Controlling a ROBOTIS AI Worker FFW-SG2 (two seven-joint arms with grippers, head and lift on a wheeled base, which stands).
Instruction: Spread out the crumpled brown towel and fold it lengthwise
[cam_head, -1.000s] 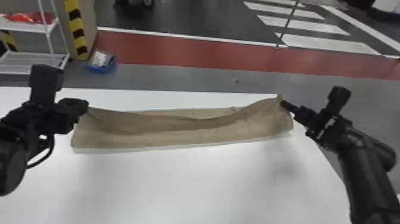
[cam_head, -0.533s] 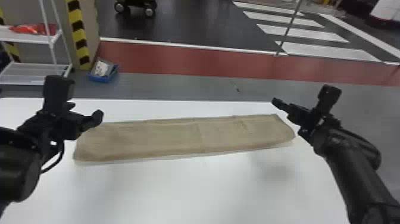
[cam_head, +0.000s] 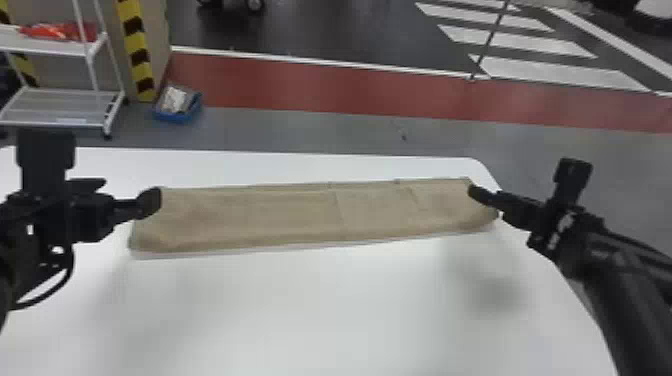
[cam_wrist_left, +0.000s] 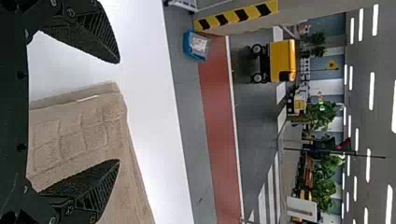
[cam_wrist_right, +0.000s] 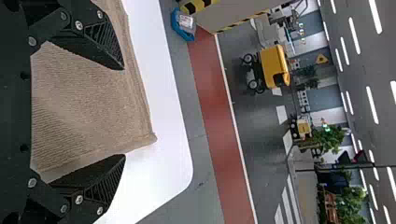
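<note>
brown towel (cam_head: 300, 215) lies in a strip — left gripper (cam_head: 131, 194), right gripper (cam_head: 480, 194) gaping

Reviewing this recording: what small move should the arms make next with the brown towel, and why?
Probably lift the left end effector and the right end effector gently clear of the brown towel. It lies as a long, narrow, fairly flat strip on the white table, and both sets of fingers stand open near its ends, so backing off should hardly disturb the fold.
</note>
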